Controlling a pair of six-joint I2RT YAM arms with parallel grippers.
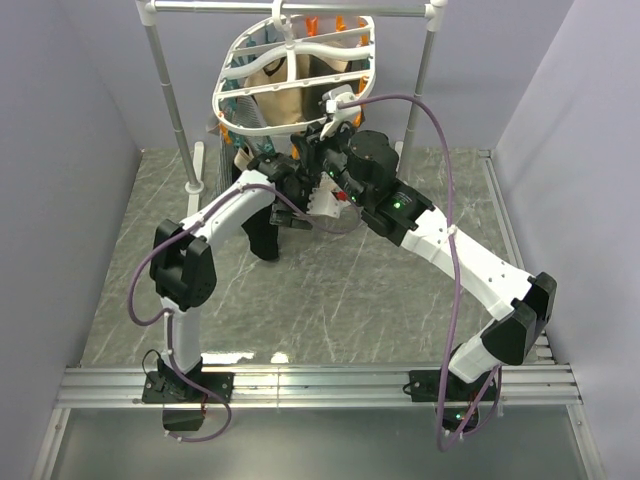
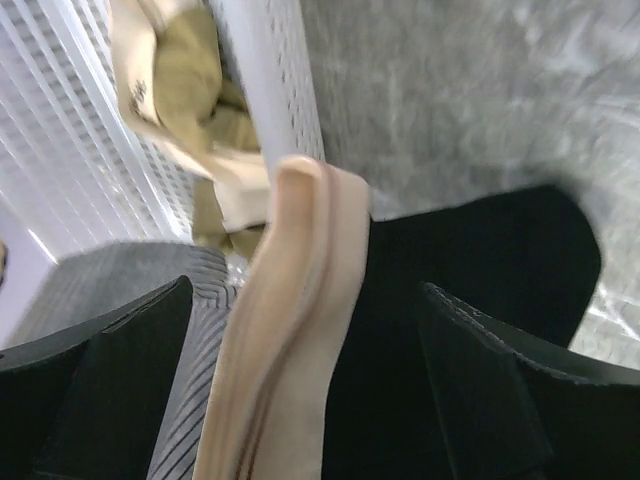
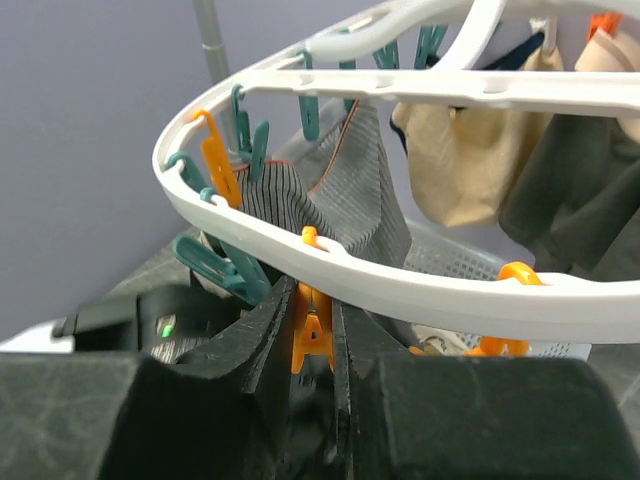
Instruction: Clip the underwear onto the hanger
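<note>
Left tool (image 2: 306, 310): fingers spread wide, gripping nothing. The beige waistband (image 2: 285, 330) of the underwear (image 2: 460, 250) runs up through the gap, clear of both fingers. The black body falls away to one side, above the bench (image 2: 450, 90).

Right tool (image 3: 312, 318): fingers pressed together on an orange clothespin (image 3: 312, 345) that dangles from the near rim of the hanger (image 3: 420, 285). The pin's lower end shows between the fingers.

Further out: a grey striped cloth (image 2: 190, 300) lies beside one left finger. Behind it is the white basket (image 2: 275, 90) with beige garments (image 2: 190, 90).

Progress (judgement): the underwear is low down near the bench, well below the hanger, and the left tool has no hold on it. The squeezed pin does not carry it either: it has no bite on the waistband. Left to do: bring the waistband up into the pin's bite, ease off the pin, and perhaps add a second pin.

Views compared:
- The left wrist view gives the waistband and the open gap, but no pin and no hanger.
- The right wrist view gives the pin and the rim, but no underwear that I can identify.
- The top view shows both tools crowded under the hanger's front rim, with black fabric hanging below the left arm. The pin itself is too cramped to read.
</note>
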